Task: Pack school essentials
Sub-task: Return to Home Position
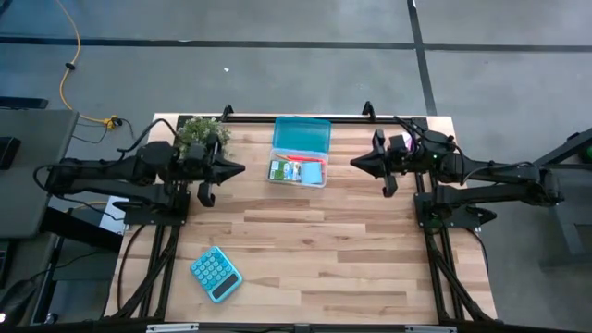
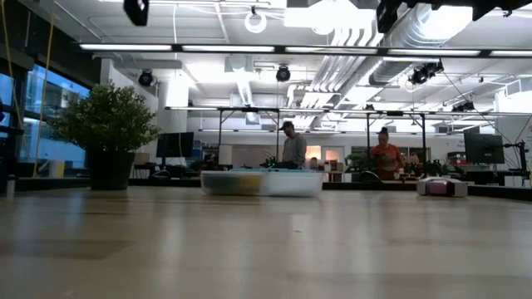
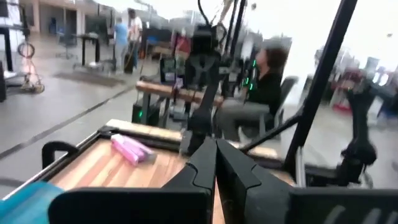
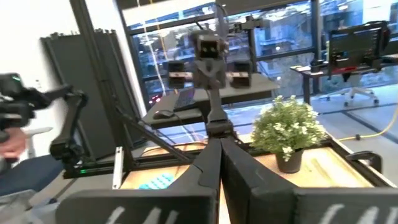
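Both arms sit folded back at the table's far sides, left gripper [image 1: 239, 169] and right gripper [image 1: 355, 165] each pinched together to a point, holding nothing, tips aimed inward at each other. The supply box [image 1: 302, 135] lies between them at the back of the table [image 1: 314, 250], lid flipped open toward the back edge. The school essentials [image 1: 297, 172] are in its tray: green, red and light-blue bits show, but single items are too small to sort. Packing looks done bar the lid. Risks, as a judgement: both tips are well above the box, so only a low inward swing of either arm could clip the tray or open lid and shove it against the back edge or spill loose stationery. Whether anything pokes above the rim, cannot tell. The plant [image 1: 202, 135] stands just beside the left wrist at the back-left corner, and a sloppy lift or turn of that arm could tip it. The pink packet [image 3: 130, 149] lies near the right arm at the back right, so the same worry applies there if that arm comes down low. The calculator [image 1: 215, 275] lies well apart at the front left, close to the front edge but out of both arms' way. Room: a wide stretch of wood in front of the box and across the middle. It is tight only along the back strip, where box, plant and packet line up.
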`<action>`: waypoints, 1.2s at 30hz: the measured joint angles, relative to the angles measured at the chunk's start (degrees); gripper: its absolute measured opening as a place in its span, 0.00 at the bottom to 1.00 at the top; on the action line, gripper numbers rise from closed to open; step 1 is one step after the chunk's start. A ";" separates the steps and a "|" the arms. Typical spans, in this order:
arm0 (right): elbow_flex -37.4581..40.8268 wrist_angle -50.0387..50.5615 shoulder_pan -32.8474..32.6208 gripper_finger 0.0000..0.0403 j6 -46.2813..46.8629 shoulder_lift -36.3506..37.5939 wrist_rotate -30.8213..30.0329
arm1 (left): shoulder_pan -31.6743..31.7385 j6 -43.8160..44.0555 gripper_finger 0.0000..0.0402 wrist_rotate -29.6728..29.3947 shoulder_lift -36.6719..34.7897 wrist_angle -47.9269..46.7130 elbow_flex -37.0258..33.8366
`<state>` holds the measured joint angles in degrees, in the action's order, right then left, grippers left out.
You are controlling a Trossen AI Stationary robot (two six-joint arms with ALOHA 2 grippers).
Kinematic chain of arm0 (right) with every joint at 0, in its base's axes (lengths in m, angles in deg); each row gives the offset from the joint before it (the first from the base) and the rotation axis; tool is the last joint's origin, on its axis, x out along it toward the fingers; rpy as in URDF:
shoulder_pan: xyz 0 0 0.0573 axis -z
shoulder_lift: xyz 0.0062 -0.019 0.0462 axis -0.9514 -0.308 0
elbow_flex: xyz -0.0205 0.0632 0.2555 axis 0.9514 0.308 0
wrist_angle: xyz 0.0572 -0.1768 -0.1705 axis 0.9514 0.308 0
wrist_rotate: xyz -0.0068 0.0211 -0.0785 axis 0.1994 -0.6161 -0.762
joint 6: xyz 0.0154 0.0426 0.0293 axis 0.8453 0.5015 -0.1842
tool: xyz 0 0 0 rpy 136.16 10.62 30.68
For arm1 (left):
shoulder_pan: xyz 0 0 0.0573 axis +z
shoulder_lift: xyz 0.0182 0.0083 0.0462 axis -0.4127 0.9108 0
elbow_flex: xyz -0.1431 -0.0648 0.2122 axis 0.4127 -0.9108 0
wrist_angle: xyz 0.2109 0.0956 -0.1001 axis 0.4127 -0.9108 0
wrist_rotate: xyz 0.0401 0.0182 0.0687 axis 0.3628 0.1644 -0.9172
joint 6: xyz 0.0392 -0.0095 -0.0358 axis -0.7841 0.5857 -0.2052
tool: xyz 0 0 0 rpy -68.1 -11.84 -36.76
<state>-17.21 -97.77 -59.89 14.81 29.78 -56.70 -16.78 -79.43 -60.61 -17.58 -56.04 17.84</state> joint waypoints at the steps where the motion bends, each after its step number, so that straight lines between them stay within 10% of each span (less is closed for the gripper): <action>1: 0.00 0.01 0.01 0.00 0.12 0.00 0.30 | 0.00 0.80 0.00 -0.12 -1.65 2.07 -2.42; 16: 0.00 1.39 0.21 0.00 6.56 0.00 0.80 | 0.25 8.55 0.00 -0.95 -16.57 18.72 -30.98; 36: 0.00 1.73 0.21 0.00 9.38 -0.02 -0.10 | 1.22 3.81 0.00 -0.29 -32.70 -3.92 -33.48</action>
<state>-17.21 -96.04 -59.68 24.18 29.76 -56.80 -15.57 -75.62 -60.91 -50.28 -59.95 -15.64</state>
